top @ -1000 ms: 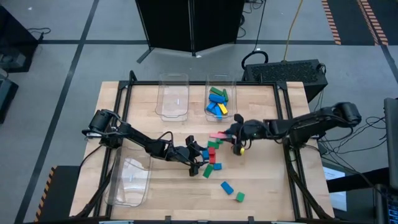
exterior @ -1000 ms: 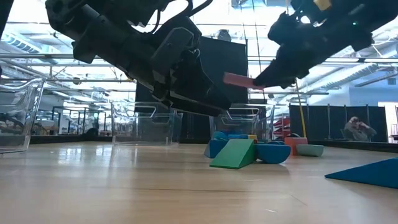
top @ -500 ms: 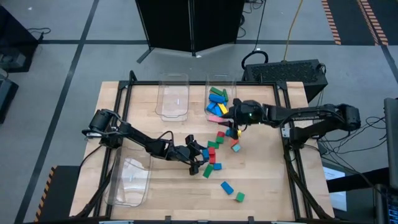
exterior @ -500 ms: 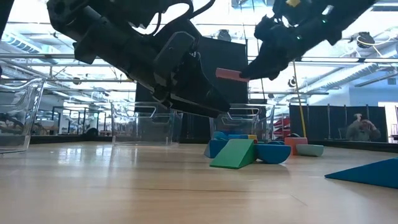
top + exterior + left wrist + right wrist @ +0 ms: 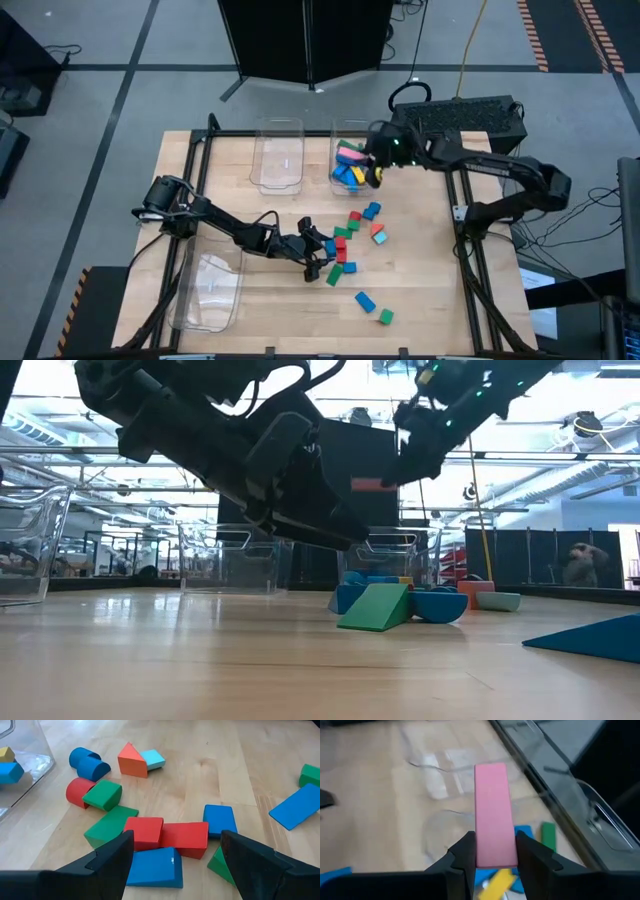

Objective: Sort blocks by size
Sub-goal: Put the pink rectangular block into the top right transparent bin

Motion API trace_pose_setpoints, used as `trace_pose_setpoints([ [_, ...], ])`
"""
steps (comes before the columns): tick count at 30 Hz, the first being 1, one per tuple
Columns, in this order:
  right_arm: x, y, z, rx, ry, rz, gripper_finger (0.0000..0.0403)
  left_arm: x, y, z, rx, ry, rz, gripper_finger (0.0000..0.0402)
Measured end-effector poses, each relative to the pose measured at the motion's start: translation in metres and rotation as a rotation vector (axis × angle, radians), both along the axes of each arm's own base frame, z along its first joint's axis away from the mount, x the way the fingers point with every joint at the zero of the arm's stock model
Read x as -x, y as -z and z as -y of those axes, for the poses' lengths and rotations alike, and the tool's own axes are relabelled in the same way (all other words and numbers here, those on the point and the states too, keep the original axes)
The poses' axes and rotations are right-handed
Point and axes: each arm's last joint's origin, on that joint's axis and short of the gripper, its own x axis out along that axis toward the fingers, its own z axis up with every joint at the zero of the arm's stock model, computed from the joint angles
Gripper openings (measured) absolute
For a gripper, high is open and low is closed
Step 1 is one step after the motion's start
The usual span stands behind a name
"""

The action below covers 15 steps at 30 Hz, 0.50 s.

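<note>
Blocks are lying loose at the middle of the bench, nearest us, in red, green and blue. We are keeping the left claw low over this cluster with its fingers spread wide and nothing between them; in its wrist view a blue block is sitting between the two fingers.

Farther back, we are grasping the long pink block by one end in the right claw, clenched on it and carried above the far right bin, which is already holding green, blue and yellow blocks. The neighbouring bin is holding none.

To do this step well, we are judging that the pink block should be centred over the bin, lowered close to the pieces inside, then released, so it is not bouncing off the rim.
</note>
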Motion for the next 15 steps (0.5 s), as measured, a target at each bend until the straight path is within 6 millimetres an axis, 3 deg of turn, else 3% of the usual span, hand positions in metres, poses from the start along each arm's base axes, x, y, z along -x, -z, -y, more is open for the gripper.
trace_pose_setpoints([
  [8,-0.008,0.035,0.050,-0.079,0.107,-0.137,0.0105,0.001,0.002,0.000,0.000,-0.002,-0.019,0.0297],
  [15,-0.008,0.057,0.072,-0.186,0.047,-0.197,0.0105,0.001,0.002,0.000,-0.002,-0.001,-0.018,0.0297],
])
